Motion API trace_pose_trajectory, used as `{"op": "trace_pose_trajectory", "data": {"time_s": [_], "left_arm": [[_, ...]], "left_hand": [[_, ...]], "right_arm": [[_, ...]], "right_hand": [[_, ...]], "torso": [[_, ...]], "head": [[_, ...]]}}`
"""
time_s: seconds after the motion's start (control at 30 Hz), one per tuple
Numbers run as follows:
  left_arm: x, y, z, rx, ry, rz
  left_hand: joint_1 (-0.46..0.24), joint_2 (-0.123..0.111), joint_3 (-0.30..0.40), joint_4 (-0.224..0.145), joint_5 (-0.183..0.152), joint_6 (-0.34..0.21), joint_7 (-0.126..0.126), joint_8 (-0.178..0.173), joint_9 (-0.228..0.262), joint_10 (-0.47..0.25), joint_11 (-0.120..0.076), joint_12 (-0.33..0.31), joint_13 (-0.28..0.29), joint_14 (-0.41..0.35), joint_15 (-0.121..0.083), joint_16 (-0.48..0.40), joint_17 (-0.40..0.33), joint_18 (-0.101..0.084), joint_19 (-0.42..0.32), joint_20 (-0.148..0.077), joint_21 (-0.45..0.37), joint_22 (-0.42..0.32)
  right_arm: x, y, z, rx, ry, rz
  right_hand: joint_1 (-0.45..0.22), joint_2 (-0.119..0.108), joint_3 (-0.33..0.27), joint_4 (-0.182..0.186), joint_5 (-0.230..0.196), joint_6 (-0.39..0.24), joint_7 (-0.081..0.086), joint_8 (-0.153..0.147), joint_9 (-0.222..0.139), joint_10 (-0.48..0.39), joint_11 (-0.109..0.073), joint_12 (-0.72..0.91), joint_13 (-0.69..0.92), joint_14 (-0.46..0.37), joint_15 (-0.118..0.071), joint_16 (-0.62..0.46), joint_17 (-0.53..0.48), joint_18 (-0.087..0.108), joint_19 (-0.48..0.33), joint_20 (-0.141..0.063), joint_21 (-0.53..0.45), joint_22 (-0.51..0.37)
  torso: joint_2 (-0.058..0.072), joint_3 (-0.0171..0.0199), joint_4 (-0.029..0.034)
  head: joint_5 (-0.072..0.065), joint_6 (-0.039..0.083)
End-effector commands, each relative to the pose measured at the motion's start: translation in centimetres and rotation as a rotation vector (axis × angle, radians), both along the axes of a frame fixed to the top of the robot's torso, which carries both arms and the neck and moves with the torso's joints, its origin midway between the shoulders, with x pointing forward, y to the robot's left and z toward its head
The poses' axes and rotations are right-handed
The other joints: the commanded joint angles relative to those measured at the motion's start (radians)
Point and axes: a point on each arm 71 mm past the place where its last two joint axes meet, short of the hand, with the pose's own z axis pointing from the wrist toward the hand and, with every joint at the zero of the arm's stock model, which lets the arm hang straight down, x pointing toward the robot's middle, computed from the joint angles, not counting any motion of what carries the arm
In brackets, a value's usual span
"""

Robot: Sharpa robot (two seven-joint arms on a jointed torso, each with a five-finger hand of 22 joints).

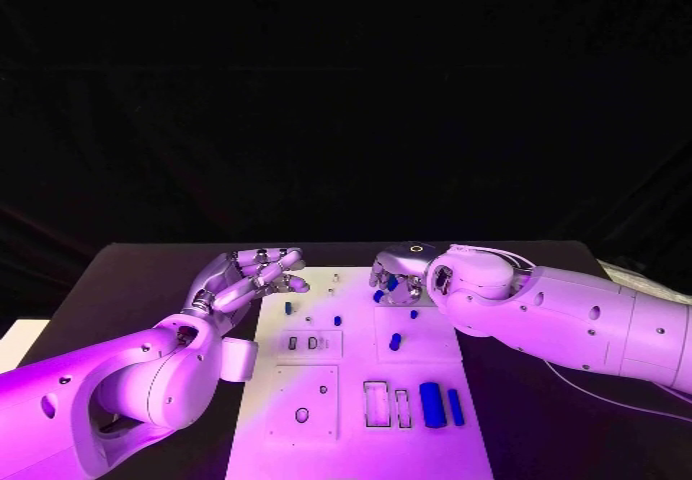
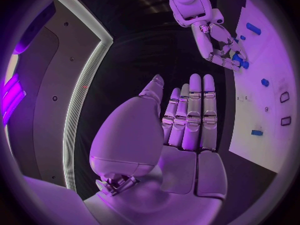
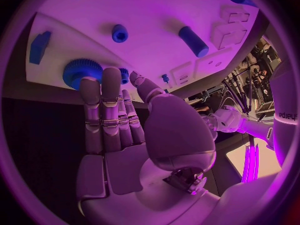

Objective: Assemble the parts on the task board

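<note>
The white task board [image 1: 361,400] lies in the middle of the black table [image 1: 130,280], running from the centre of the head view down to its bottom edge. The left hand [image 1: 257,276] hovers at the board's upper left corner, left of centre in the frame, its fingers straight and slightly apart, holding nothing; in the left wrist view the fingers [image 2: 194,110] lie side by side and extended, with the board's edge [image 2: 262,135] off to one side. The right hand [image 1: 400,277] sits over the board's upper right part, just right of centre in the head view, its fingers bent downward around a small blue part [image 1: 381,294]; whether they actually grip it I cannot tell. In the right wrist view the fingers [image 3: 109,110] are bent and close together, their tips just beside a blue gear [image 3: 80,73] on the board, with a small blue round part [image 3: 119,33], a blue cylinder [image 3: 194,41] and a blue block [image 3: 39,47] spread over the board beyond it. Lower on the board in the head view, a large blue cylinder [image 1: 431,404] and a thinner blue bar [image 1: 456,407] lie side by side at lower right, beside rectangular slots [image 1: 376,403], and a short blue peg [image 1: 395,341] lies near the board's centre.
</note>
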Motion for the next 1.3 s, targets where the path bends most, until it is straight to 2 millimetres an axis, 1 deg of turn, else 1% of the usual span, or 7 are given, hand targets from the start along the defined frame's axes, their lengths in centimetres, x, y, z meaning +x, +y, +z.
{"op": "trace_pose_trajectory", "data": {"time_s": [0.03,0.4,0.87,0.97,1.07,1.2,1.3], "left_arm": [[0.0,-0.2,0.2,-0.006,-0.008,-0.020],[0.1,0.0,0.1,-0.003,-0.005,-0.019],[0.1,0.0,0.0,0.000,0.005,-0.024],[0.1,0.1,0.0,0.000,0.007,-0.023],[0.1,0.1,0.0,0.001,0.008,-0.024],[0.1,0.1,0.0,0.002,0.010,-0.025],[0.1,0.2,0.0,0.003,0.011,-0.023]], "left_hand": [[-0.007,0.003,-0.006,0.002,-0.003,0.001,0.006,-0.005,-0.001,0.002,0.007,-0.003,0.000,-0.008,-0.001,-0.005,0.001,0.007,0.000,0.003,0.007,0.001],[-0.007,0.004,-0.008,0.001,-0.003,0.000,0.007,-0.006,-0.001,0.001,0.008,-0.005,0.000,-0.010,0.000,-0.007,0.002,0.007,-0.001,0.004,0.007,0.001],[-0.006,0.008,-0.009,-0.001,-0.003,-0.002,0.009,-0.010,-0.002,-0.002,0.010,-0.010,0.000,-0.014,0.002,-0.012,0.006,0.006,-0.005,0.005,0.007,0.002],[-0.004,0.010,-0.009,-0.002,-0.002,-0.002,0.009,-0.011,-0.002,-0.002,0.010,-0.011,0.000,-0.014,0.002,-0.013,0.007,0.007,-0.006,0.006,0.007,0.002],[-0.002,0.012,-0.009,-0.004,-0.002,-0.002,0.009,-0.012,-0.002,-0.003,0.010,-0.012,0.000,-0.014,0.002,-0.015,0.008,0.007,-0.006,0.006,0.007,0.002],[-0.001,0.013,-0.008,-0.005,-0.002,-0.002,0.009,-0.013,-0.002,-0.003,0.010,-0.013,0.000,-0.014,0.002,-0.015,0.009,0.007,-0.007,0.006,0.007,0.002],[0.001,0.015,-0.008,-0.006,-0.002,-0.002,0.010,-0.014,-0.002,-0.003,0.010,-0.013,0.000,-0.014,0.002,-0.016,0.010,0.007,-0.007,0.006,0.007,0.003]], "right_arm": [[0.0,-0.1,-0.3,-0.068,0.010,-0.011],[0.0,0.0,-0.2,-0.079,-0.005,-0.013],[0.0,0.3,-0.3,-0.060,0.012,-0.008],[0.1,0.3,-0.2,-0.053,0.007,-0.016],[0.1,0.3,0.0,-0.026,-0.019,-0.019],[-0.1,0.6,0.6,0.037,-0.069,-0.013],[-0.3,1.0,1.2,0.089,-0.113,-0.018]], "right_hand": [[0.010,0.001,0.002,0.007,-0.002,0.005,0.000,-0.004,0.001,0.001,0.002,-0.001,0.001,0.019,-0.004,0.018,0.016,-0.021,0.007,0.001,0.014,0.017],[0.021,0.009,0.029,0.017,-0.002,0.031,0.003,0.001,0.003,0.014,0.002,0.002,0.001,0.017,-0.006,0.106,0.099,-0.031,0.024,0.002,0.078,0.095],[0.004,0.007,0.053,0.057,-0.042,0.069,0.000,0.002,0.007,0.044,-0.003,0.002,0.001,0.016,-0.007,0.225,0.209,-0.044,0.049,0.002,0.156,0.193],[0.009,0.018,0.063,0.065,-0.042,0.084,-0.005,0.006,0.011,0.055,-0.007,0.004,0.002,0.020,-0.010,0.257,0.241,-0.049,0.062,0.001,0.177,0.224],[0.035,0.051,0.098,0.070,-0.084,0.110,-0.012,0.016,0.019,0.078,-0.014,0.008,0.004,0.026,-0.017,0.304,0.289,-0.057,0.085,-0.004,0.212,0.275],[0.050,0.062,0.123,0.070,-0.099,0.121,-0.013,0.020,0.024,0.093,-0.018,0.009,0.005,0.028,-0.019,0.337,0.322,-0.063,0.102,-0.007,0.238,0.313],[0.048,0.058,0.131,0.074,-0.103,0.123,-0.011,0.019,0.027,0.096,-0.017,0.006,0.005,0.028,-0.018,0.356,0.340,-0.067,0.109,-0.007,0.251,0.333]], "torso": [[0.009,-0.0004,0.0033],[0.015,0.0021,0.0069],[0.020,0.0010,0.0102],[0.021,0.0009,0.0116],[0.021,0.0008,0.0128],[0.021,0.0008,0.0141],[0.022,0.0010,0.0146]], "head": [[-0.003,-0.003],[-0.006,-0.004],[-0.007,-0.005],[-0.008,-0.005],[-0.007,-0.006],[-0.006,-0.003],[-0.004,0.000]]}}
